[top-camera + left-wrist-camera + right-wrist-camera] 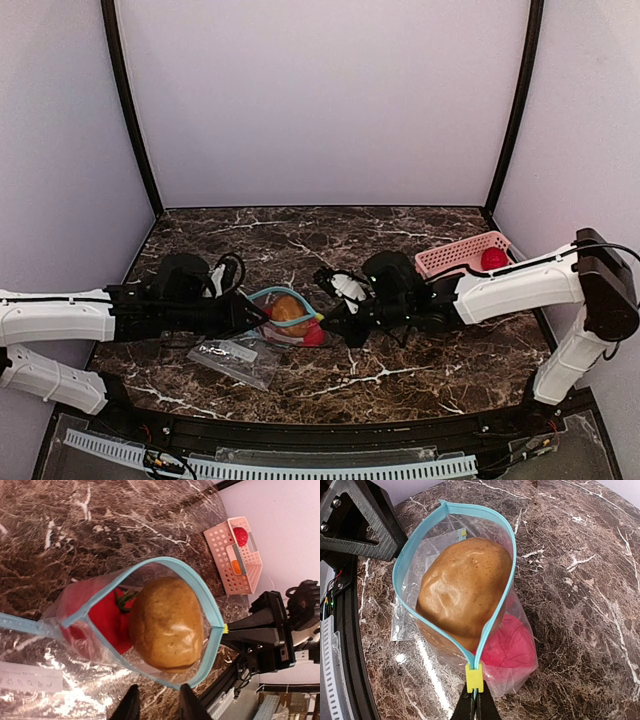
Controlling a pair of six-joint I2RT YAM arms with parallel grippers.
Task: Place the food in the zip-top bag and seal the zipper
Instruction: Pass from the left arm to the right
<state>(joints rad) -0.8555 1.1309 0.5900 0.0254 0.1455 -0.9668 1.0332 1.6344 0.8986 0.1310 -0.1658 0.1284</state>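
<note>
The zip-top bag (290, 318) lies mid-table, its mouth held open in a loop by the teal zipper (402, 575). The brown food piece (462, 587) sits in the mouth and a red piece (512, 642) lies deeper inside. My right gripper (475, 702) is shut on the zipper's end, just behind the yellow slider (474, 677). My left gripper (159, 700) is open, its fingertips (132, 705) just short of the bag's near rim (175, 684). One red piece (240, 536) and the orange piece (236, 566) lie in the pink basket (250, 575).
The pink basket (450, 258) stands at the back right beside my right arm. Clear plastic with a white label (238, 351) lies flat on the table near-left of the bag. Purple walls close in the back and both sides.
</note>
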